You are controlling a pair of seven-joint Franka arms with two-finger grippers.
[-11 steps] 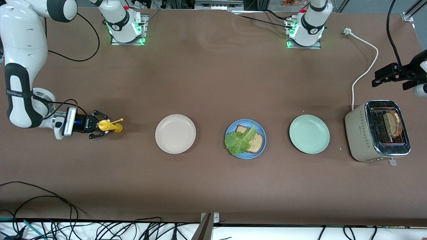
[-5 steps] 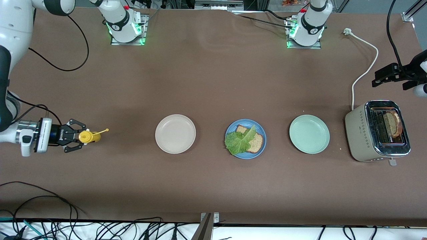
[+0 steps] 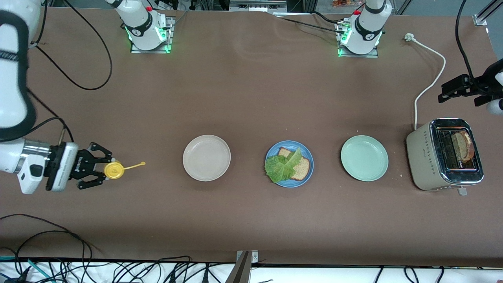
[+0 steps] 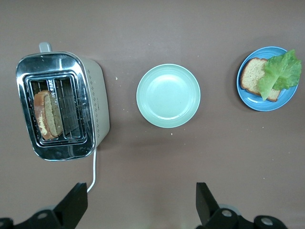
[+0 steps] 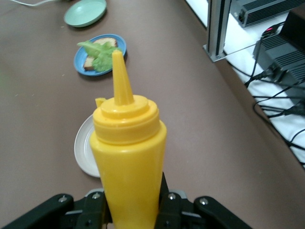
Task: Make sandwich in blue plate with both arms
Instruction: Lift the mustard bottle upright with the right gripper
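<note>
The blue plate [image 3: 292, 184] lies mid-table between a beige and a mint-green plate. On it is one brown bread slice [image 3: 301, 169] with a green lettuce leaf [image 3: 281, 167] on top. A second bread slice [image 3: 463, 145] stands in a toaster slot. My right gripper [image 3: 103, 171] is shut on a yellow squeeze bottle [image 3: 114, 170], over the table at the right arm's end; the right wrist view shows the bottle [image 5: 128, 162] filling the jaws. My left gripper [image 3: 458, 89] is open and empty in the air by the toaster; its fingers [image 4: 76, 202] stand wide apart.
The beige plate [image 3: 206, 157] lies toward the right arm's end, and the mint-green plate [image 3: 364, 158] toward the left arm's end. The toaster [image 3: 424, 157] has a white cord [image 3: 430, 84] running to a plug lying on the table. Cables hang along the table's front edge.
My right gripper has carried the yellow bottle away from the beige plate, then nearer the front edge, and turned it. The left arm has not moved.
</note>
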